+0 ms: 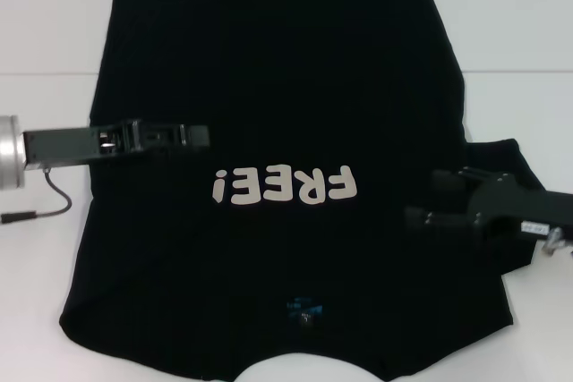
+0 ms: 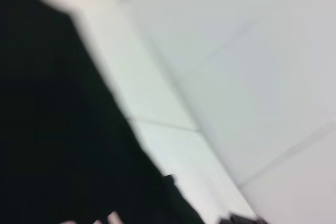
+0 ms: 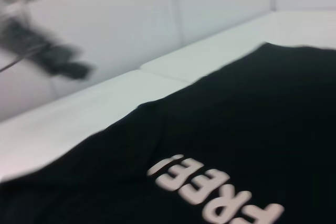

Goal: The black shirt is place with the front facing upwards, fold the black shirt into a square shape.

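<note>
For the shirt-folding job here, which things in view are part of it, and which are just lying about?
Part of the job:
- black shirt, spread front up, lettering showing
- left gripper, over the shirt's left side
- right gripper, over the shirt's right side

Just there:
- white table under the shirt
- black cable by the left arm

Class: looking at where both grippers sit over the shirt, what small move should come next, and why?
Probably the right gripper should lower to the sleeve beside it. The black shirt lies flat, lettering up, with the right sleeve spread outward unfolded. The left gripper is over the shirt's left side, nothing visibly pinched.
</note>
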Tool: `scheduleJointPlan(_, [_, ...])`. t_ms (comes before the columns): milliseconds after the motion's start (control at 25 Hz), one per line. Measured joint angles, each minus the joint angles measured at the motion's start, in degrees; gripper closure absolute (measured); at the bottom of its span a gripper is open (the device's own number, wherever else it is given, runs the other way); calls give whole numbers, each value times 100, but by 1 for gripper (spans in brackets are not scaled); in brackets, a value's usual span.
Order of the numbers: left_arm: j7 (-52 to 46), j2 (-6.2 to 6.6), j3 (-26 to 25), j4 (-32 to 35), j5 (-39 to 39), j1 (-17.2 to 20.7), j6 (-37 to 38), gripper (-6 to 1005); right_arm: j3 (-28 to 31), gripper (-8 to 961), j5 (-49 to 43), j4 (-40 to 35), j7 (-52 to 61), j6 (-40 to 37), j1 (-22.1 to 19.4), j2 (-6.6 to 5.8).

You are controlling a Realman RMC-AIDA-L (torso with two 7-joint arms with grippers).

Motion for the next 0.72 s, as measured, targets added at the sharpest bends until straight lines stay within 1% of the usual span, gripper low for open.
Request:
scheduleJointPlan(80, [925,-62,-43,71,-173,175,325,716,-14,42,-15,-179,848,-14,27,-109])
scheduleJointPlan(160, [1655,-161,-45,151,-222,338,425,668,-59,42,-41,-416,1755,-55,36,-286])
scheduleJointPlan(200, [2081,-231,-31,203,-223,433,441,644,-78,42,-63,-539,2212,-95,38,-384])
scheduleJointPlan(240, [2590,-330,-16,302,-219,533,442,621,-90,42,-93,-675,2678,-142,42,-492])
scheduleJointPlan(320, [3311,-485,-7,466,-200,686,437,573,-97,42,-274,-1007,3572,-290,60,-697])
scheduleJointPlan(360, [3694,-591,-4,581,-191,784,412,549,-96,42,-386,-1162,3987,-371,77,-776])
scheduleJointPlan(400, [4010,-722,4,709,-187,889,376,501,-85,42,-566,-1369,4467,-470,108,-843])
scheduleJointPlan(440, [4174,-800,2,807,-186,956,317,453,-66,42,-788,-1587,4948,-538,149,-906])
scheduleJointPlan(520, [4374,-936,5,978,-177,1045,171,356,-30,42,-1370,-2016,5864,-686,283,-979])
scheduleJointPlan(600, [4407,-976,32,1048,-133,1075,126,272,-20,42,-2004,-2351,6584,-888,437,-997])
scheduleJointPlan(720, [4533,-982,66,1055,-97,1085,189,163,-13,42,-3129,-2579,7089,-1111,755,-961])
